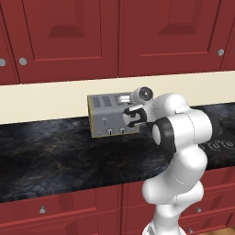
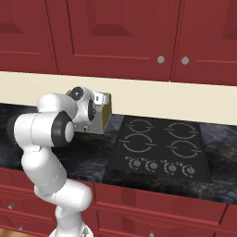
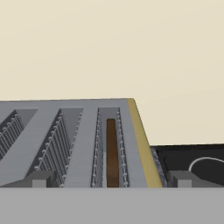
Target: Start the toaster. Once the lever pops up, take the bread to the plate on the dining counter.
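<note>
End effector [image 3: 111, 179] was spread wide with nothing in it, parked right over the toaster [image 1: 112, 114] near its right end. The bread [image 3: 112, 153] sat deep in the rightmost slot, so my guess is toasting hadn't finished, or maybe hadn't even started. The lever was hidden behind the arm. The toaster stood on the black tabletop [image 1: 55, 156] beside the cooktop [image 2: 159, 148]. Carrying the slice to the plate was all still left.

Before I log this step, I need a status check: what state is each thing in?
toaster: upright on the counter, slots facing up.
bread: sunk in the rightmost slot.
claw: open, above the toaster's right end, holding nothing.
stove: no pots on its burners.
</note>
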{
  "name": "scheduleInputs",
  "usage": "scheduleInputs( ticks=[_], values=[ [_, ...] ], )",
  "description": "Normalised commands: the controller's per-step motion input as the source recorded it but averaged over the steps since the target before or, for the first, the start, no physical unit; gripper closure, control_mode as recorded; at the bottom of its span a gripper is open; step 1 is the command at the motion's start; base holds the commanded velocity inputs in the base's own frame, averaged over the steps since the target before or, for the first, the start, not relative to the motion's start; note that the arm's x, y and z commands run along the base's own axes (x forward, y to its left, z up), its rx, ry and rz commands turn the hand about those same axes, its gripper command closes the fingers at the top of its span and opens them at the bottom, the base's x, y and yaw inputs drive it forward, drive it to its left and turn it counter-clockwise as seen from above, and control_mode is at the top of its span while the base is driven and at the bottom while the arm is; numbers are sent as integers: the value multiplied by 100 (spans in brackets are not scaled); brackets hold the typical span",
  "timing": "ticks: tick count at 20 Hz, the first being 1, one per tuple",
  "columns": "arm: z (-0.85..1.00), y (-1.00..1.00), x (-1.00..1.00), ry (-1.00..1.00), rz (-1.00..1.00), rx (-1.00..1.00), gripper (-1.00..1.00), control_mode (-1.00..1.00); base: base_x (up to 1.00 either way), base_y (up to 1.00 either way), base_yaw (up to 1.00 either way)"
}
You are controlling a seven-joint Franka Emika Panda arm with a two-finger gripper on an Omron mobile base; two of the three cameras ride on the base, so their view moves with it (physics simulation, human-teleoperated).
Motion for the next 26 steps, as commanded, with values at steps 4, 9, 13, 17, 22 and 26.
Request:
scheduleInputs(
  ticks=[4, 9, 13, 17, 22, 26],
  values=[
    [0, 0, 0, 0, 0, 0, -100, -100, 0, 0, 0],
    [0, 0, 0, 0, 0, 0, -100, -100, 0, 0, 0],
    [0, 0, 0, 0, 0, 0, -100, -100, 0, 0, 0],
    [0, 0, 0, 0, 0, 0, -100, -100, 0, 0, 0],
    [0, 0, 0, 0, 0, 0, -100, -100, 0, 0, 0],
    [0, 0, 0, 0, 0, 0, -100, -100, 0, 0, 0]
  ],
)
